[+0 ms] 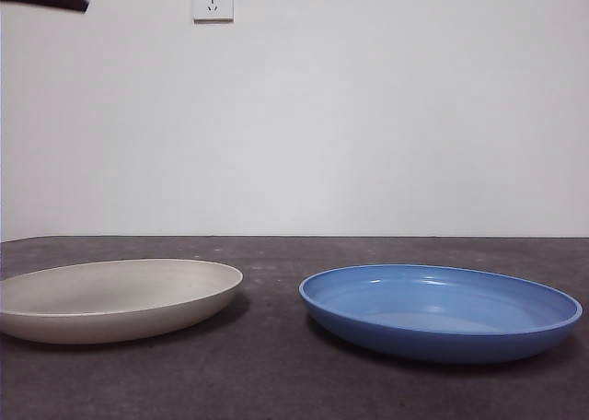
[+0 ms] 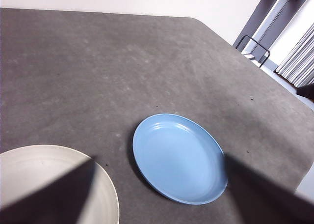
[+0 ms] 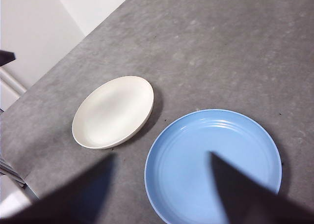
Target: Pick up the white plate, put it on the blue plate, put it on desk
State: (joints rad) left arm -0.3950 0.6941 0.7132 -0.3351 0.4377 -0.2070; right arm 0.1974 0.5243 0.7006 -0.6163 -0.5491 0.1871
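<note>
so, with the white plate (image 1: 115,298) lying flat on the desk (image 1: 276,383) beside the blue plate (image 1: 440,309), apart, the left gripper (image 2: 157,204), jaws spread wide above it, should descend onto the near rim and pinch squarely.

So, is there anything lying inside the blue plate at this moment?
No. The blue plate is empty; its inner surface shows bare. The right gripper hangs above it, both jaws apart. What lies under the plate is hidden.
</note>
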